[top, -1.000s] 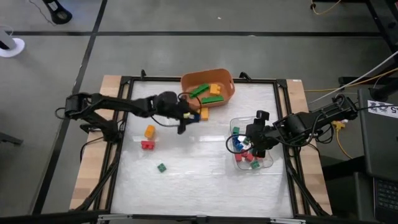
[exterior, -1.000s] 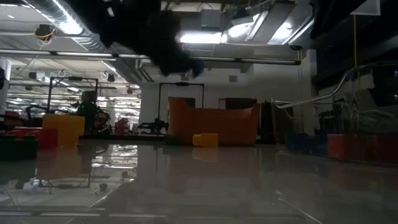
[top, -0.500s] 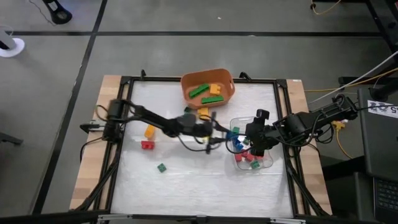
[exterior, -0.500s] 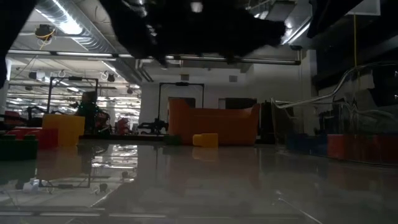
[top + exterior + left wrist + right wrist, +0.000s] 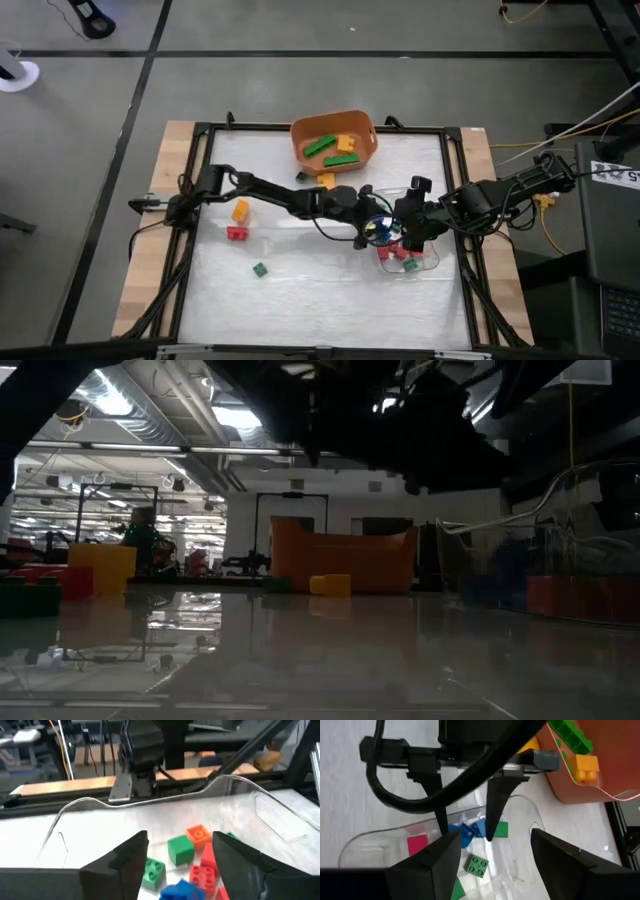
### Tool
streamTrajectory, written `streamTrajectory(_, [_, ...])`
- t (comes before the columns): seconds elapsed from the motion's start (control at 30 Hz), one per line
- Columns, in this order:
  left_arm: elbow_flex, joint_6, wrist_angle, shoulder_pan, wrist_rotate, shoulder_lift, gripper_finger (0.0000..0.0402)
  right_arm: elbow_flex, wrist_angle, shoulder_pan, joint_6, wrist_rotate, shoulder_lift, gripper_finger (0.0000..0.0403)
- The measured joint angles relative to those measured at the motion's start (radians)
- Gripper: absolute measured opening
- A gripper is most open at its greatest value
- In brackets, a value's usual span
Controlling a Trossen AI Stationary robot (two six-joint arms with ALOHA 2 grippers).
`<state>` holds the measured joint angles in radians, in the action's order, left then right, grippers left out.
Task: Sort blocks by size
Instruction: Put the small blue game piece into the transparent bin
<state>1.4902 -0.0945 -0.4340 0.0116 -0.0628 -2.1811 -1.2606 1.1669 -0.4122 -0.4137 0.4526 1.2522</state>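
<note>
Overhead, table-level and two close wrist views (sharing the clear tray (image 5: 428,262)).

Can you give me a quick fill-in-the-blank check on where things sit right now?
The left gripper hovers over the clear ____.
The long green bricks lie in the ____ bin.
The lone small brick nearest the table's front edge is ____.
The right gripper has its fingers ____.

Missing words: tray; orange; green; open

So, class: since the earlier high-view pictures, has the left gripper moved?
Yes. The left gripper has swung from beside the orange bin across the table to the clear tray, over its small blocks.
</note>
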Motion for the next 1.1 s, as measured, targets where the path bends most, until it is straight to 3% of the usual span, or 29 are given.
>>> streamTrajectory(0.17, [0.009, -0.048, 0.221, -0.019, -0.001, 0.108, 0.022, 0.0, -0.082, 0.0, 0.0, 0.011, 0.0, 0.0239])
streamTrajectory(0.4, [-0.033, 0.042, 0.558, -0.122, -0.003, 0.28, 0.0209, 0.0, -0.235, 0.002, 0.0, 0.017, 0.009, 0.0239])
streamTrajectory(0.67, [-0.342, 0.164, 0.596, -0.252, -0.003, 0.516, 0.0207, 0.041, -0.269, 0.1, 0.029, -0.024, 0.034, 0.0239])
streamTrajectory(0.8, [-0.479, 0.273, 0.648, -0.275, -0.002, 0.615, 0.0208, 0.084, -0.283, 0.168, 0.059, -0.079, 0.037, 0.0239])
streamTrajectory(0.9, [-0.546, 0.274, 0.656, -0.276, 0.006, 0.66, 0.0209, 0.102, -0.287, 0.211, 0.082, -0.087, 0.037, 0.0239])
streamTrajectory(1.1, [-0.62, 0.33, 0.66, -0.276, 0.197, 0.668, 0.0209, 0.118, -0.31, 0.272, 0.128, -0.092, 0.037, 0.0239])
